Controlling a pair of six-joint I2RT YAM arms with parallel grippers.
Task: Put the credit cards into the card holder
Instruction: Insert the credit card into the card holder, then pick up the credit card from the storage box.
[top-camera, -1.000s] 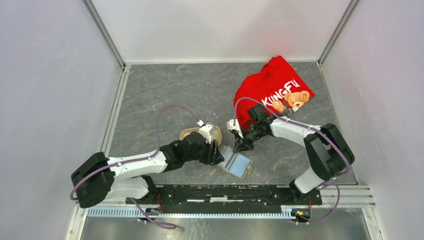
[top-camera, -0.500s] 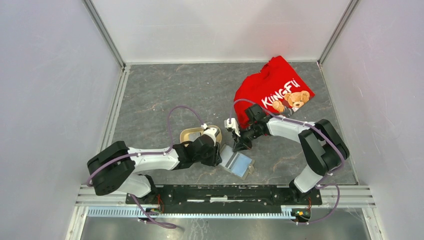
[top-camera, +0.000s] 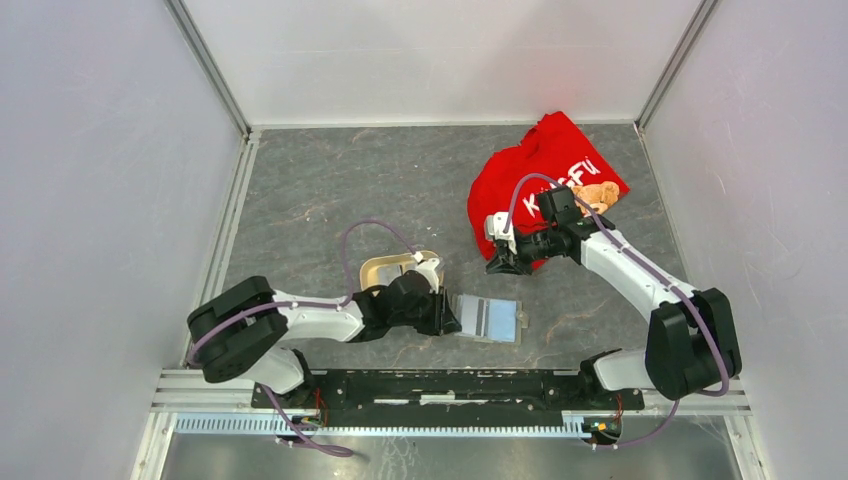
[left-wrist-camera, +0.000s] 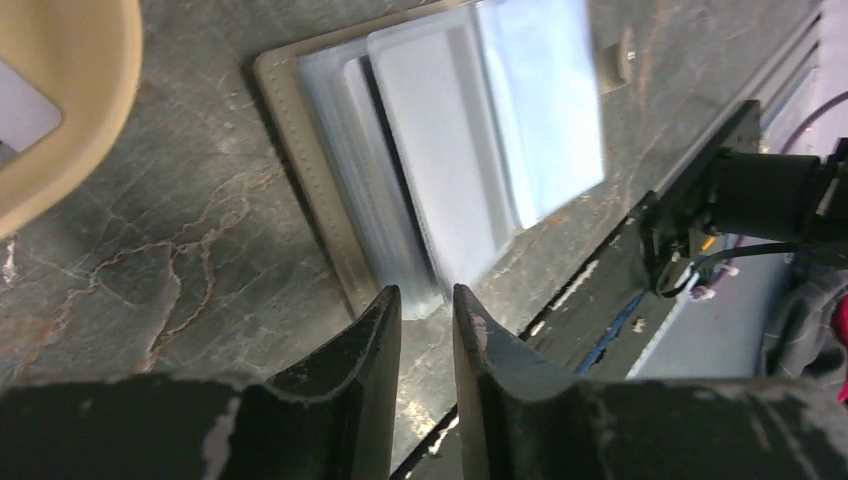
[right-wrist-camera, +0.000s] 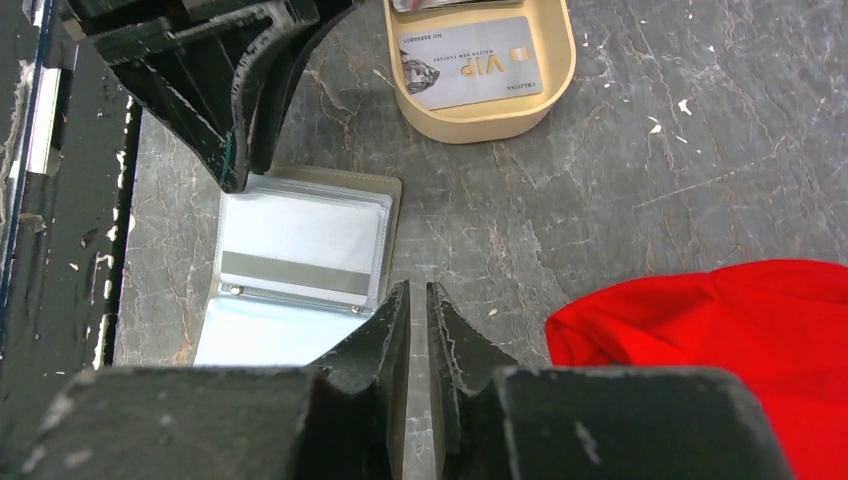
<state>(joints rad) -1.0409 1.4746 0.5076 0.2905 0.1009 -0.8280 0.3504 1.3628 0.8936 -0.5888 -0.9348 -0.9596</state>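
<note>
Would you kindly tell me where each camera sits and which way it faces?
Top external: fixed above and behind the arms, looking down on the table; both arms, the left tool and the right tool show.
Left wrist: on the left arm, facing down and rightward past its own fingers at the open card holder and the tray.
Right wrist: on the right arm, facing down and leftward past its fingers at the red shirt and a credit card.
Shared: both wrist views show the card holder and tray.
</note>
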